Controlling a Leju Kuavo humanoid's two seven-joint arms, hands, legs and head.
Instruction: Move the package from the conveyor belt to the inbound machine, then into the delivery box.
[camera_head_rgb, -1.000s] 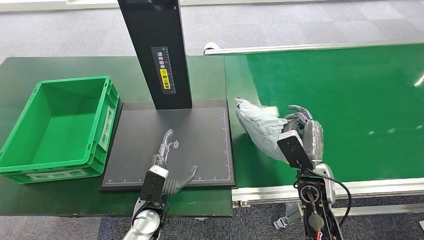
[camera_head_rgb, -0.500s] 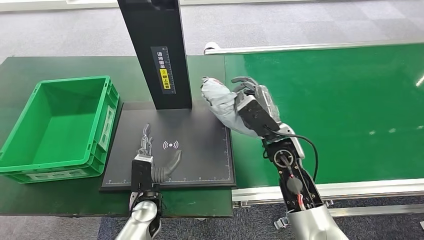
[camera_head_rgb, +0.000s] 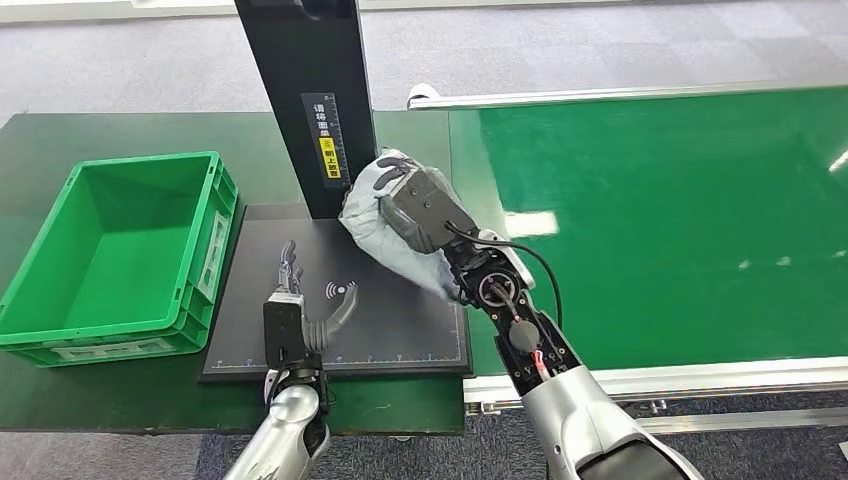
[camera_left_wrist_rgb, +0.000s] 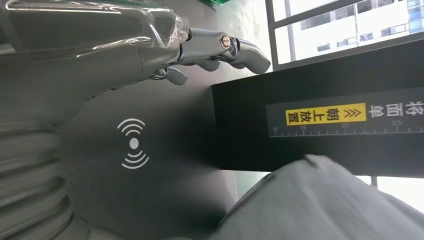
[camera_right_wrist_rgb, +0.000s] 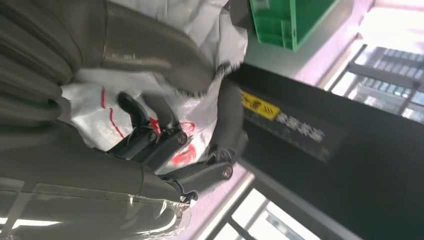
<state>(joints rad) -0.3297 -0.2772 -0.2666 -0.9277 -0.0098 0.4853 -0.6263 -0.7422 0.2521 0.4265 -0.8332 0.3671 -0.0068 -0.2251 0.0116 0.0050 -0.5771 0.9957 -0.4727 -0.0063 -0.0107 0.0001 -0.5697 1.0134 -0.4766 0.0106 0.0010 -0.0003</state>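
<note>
One grey package (camera_head_rgb: 372, 215), gripped in the right hand (camera_head_rgb: 420, 208), has left the conveyor belt (camera_head_rgb: 650, 200) and now hangs over the scanner pad (camera_head_rgb: 400, 310); left hand (camera_head_rgb: 298, 305) waits open beneath.

Grey package (camera_head_rgb: 372, 222) above scanner pad (camera_head_rgb: 400, 325)

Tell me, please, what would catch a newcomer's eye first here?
Probably the right hand holding a grey package above the black scanner plate, beside its black post. Then the empty green crate on the left, and the open left hand over the plate.
</note>
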